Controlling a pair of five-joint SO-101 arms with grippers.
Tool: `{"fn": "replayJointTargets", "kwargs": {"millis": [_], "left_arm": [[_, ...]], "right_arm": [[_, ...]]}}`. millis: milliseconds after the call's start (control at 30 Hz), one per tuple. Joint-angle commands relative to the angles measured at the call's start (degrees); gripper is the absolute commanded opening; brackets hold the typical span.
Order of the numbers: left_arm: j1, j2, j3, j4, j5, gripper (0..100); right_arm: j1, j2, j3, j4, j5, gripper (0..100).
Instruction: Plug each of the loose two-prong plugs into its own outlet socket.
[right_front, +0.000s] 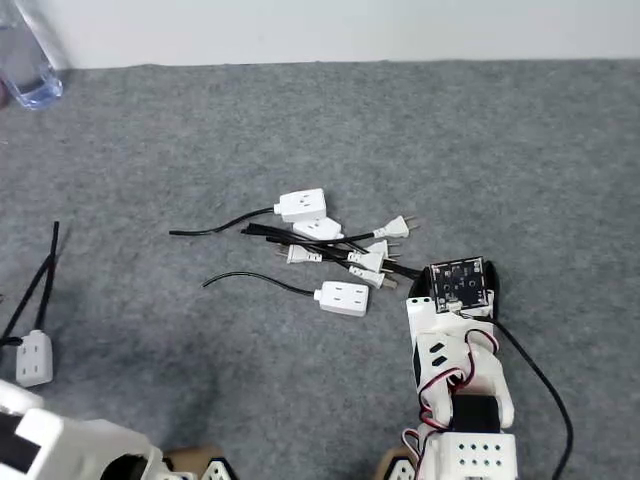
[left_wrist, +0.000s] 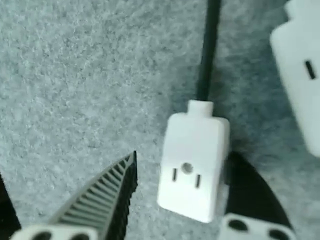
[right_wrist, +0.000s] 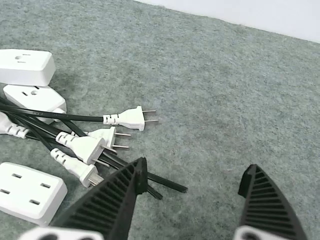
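Just on the arm's side of the cord tangle (right_front: 335, 245), the right gripper (right_wrist: 196, 167) stands with its jaws wide apart over the grey felt (right_wrist: 225, 75). Black cord ends from the tangle lie just beside one ribbed finger (right_wrist: 125, 192). Past that finger, four white two-prong plugs (right_wrist: 82, 146) fan out of the tangle, with their prongs pointing away from it toward open felt. None of them is seated in a socket. The near socket (right_wrist: 27, 192) lies flat on the gripper's side of the tangle, close to the lowest plug but apart from it. Two far sockets (right_wrist: 25, 67) sit side by side on the tangle's opposite side.

Well apart from the tangle, off to its left in the high view, the left gripper (left_wrist: 184, 157) also has its jaws spread. They straddle a lone socket (left_wrist: 192, 165) that lies face up. This socket is close against one finger and clear of the toothed finger (left_wrist: 115, 195). Its black cord (left_wrist: 207, 50) runs away from the gripper. Another white socket body (left_wrist: 300, 75) lies near it.
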Motion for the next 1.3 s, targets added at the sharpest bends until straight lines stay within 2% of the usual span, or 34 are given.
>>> {"fn": "replayJointTargets", "kwargs": {"millis": [0, 67, 200, 433, 500, 833, 933, 1133, 1267], "left_arm": [[0.35, 3.34, -2.86, -1.67, 0.26, 9], [0.88, 3.6, -2.77, -1.67, 0.26, 0], [2.46, 3.69, -2.68, -0.09, 0.35, 1], [8.44, 0.18, -7.6, 20.4, 0.62, 1], [10.2, -1.14, -8.48, 24.0, 1.76, 1], [15.47, -0.44, -8.75, 24.79, 9.49, 1], [15.56, -0.53, -8.84, 25.41, 11.69, 7], [15.65, -2.55, -14.9, 33.85, 11.69, 30], [17.49, -8.18, -21.14, 40.18, 11.87, 33]], "right_arm": [[-1.19, 0.84, 0.7, -0.4, 0.62, 30.2], [-1.19, 0.84, 0.7, -0.4, 0.62, 30.2], [-1.19, 0.84, 0.7, -0.4, 0.62, 30.2], [-1.19, 0.84, 0.7, -0.31, 0.62, 30.2], [-1.19, 0.84, 0.7, -0.31, 0.62, 30.2], [-1.01, 0.84, 0.7, -0.31, 0.62, 30.2], [-1.01, 0.84, 0.7, -0.31, 0.62, 30.2], [-1.1, 0.84, 0.7, -0.31, 0.62, 30.2], [-1.1, 0.84, 0.7, -0.31, 0.62, 30.2]]}}
